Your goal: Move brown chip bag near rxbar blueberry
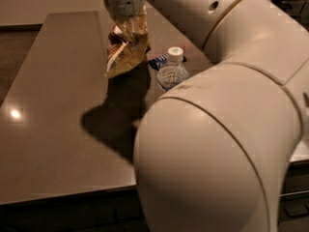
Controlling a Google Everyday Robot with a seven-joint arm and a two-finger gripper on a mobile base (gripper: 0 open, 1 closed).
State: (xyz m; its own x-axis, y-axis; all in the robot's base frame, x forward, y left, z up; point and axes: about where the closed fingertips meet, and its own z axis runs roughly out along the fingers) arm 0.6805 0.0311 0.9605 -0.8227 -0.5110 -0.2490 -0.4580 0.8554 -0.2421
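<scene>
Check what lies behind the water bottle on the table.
A dark-blue rxbar blueberry lies just behind the water bottle, its right part covered by the bottle. The gripper, above and to the left, holds the brown chip bag.

My pale grey gripper (124,14), top of view, clutches the brown chip bag (126,52), cream-yellow edged, white label. The rxbar blueberry (157,62) is dark blue; the bottle (170,74) clear, white-capped.
</scene>
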